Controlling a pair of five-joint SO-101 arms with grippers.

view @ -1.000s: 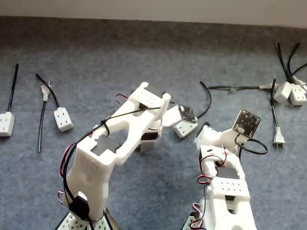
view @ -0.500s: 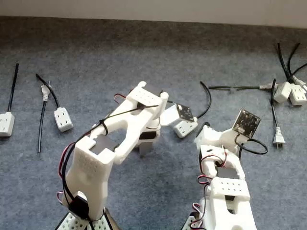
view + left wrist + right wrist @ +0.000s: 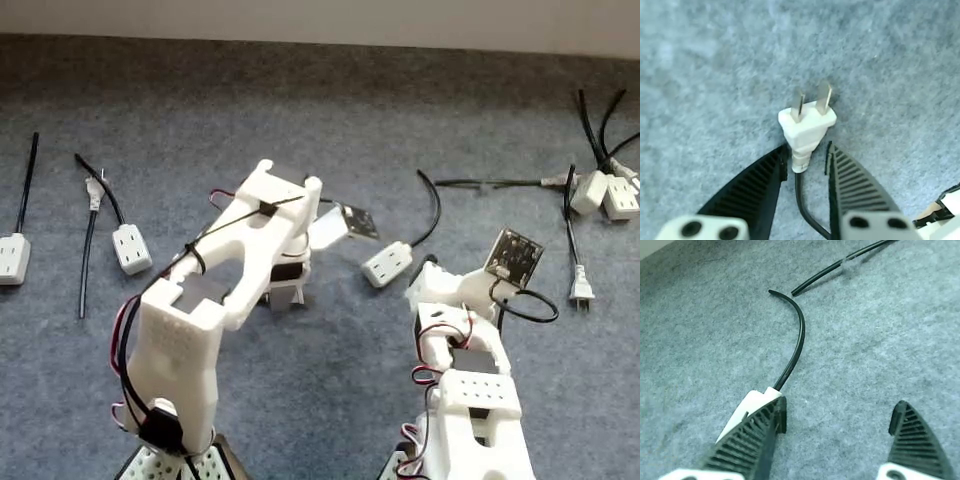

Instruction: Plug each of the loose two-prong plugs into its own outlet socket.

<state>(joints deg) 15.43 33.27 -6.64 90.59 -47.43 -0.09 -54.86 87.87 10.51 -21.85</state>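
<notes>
In the left wrist view a white two-prong plug (image 3: 807, 125) lies on the grey tabletop (image 3: 900, 60) with its long axis in line with the left tool (image 3: 807, 149). Its two flat prongs (image 3: 824, 97) point straight away from the tool, and its black cord (image 3: 802, 200) runs back between the ribbed fingers (image 3: 765, 185). Those fingers stand slightly apart astride the plug's narrow neck: one tip is against it or nearly so, and a thin gap shows on the other side, so they do not look clamped. From the high view this plug is hidden under the left arm (image 3: 215, 300). Just beside that arm is a white outlet socket (image 3: 387, 265), lying slantwise, its black lead (image 3: 435, 215) curling toward the far edge. The right tool (image 3: 840, 410) hangs low over the tabletop with its fingers wide apart; the same socket sits half hidden behind one finger. A loose black cable (image 3: 840, 262) lies beyond it. Far to the left lie a second socket (image 3: 12, 258), a small plug (image 3: 93, 190) and a third socket (image 3: 131, 248); which way that plug's prongs face is too small to tell. At the right, another plug (image 3: 581, 290) lies lengthwise near-to-far, and a pair of sockets (image 3: 605, 193) sits among crossing cords, some cut off by the edge.
</notes>
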